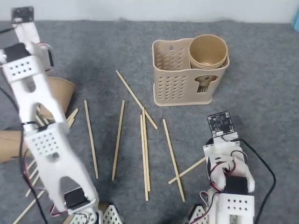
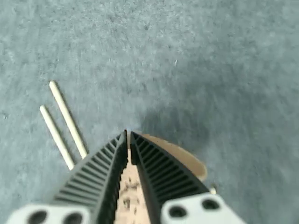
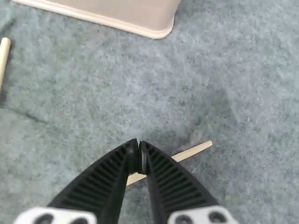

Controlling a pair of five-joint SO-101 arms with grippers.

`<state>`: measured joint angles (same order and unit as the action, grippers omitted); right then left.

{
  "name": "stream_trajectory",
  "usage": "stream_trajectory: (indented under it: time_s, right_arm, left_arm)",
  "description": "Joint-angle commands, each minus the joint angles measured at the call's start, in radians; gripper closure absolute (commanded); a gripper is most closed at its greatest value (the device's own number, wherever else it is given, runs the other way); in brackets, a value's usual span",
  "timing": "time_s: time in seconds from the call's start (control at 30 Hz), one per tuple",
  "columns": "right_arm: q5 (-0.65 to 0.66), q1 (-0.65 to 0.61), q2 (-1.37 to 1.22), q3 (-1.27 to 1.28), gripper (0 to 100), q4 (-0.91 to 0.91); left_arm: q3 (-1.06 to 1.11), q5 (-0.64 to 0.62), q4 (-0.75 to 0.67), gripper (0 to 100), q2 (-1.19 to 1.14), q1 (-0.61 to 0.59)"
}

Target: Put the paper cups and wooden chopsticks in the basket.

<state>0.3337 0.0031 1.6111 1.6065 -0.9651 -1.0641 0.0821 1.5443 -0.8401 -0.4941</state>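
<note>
High view: left arm (image 1: 44,140) extended forward, jaws shut above paper cup (image 1: 63,93).

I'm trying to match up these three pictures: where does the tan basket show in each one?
High view: the basket stands upper middle, slightly right.
Left wrist view: faces a paper cup and two chopsticks instead.
Right wrist view: its base edge lies ahead of the right gripper.
Shared landmark: the slanted chopstick near that gripper, in the high and right wrist views.
</note>
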Motion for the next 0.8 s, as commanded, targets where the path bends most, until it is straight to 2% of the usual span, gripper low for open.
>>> stream_trajectory:
  time_s: [0.0, 0.2, 0.37, 0.57, 0.77]
  right_arm:
    - [0.014, -0.005, 0.010, -0.008, 99.0, -0.012]
    - [0.014, -0.005, 0.019, 0.002, 99.0, -0.012]
    - [0.015, -0.005, 0.019, 0.002, 99.0, -0.012]
    - [0.015, -0.005, 0.019, 0.002, 99.0, -0.012]
    - [0.044, -0.007, 0.019, 0.005, 99.0, -0.012]
  left_arm:
    - [-0.314, 0.008, 0.018, 99, -0.175, 0.003]
    - [-0.616, 0.012, 0.120, 99, -0.384, 0.049]
    - [-0.598, 0.014, 0.180, 99, -0.414, 0.094]
    - [-0.599, 0.017, 0.215, 99, -0.404, 0.066]
    - [-0.595, 0.170, 0.215, 99, -0.404, -0.020]
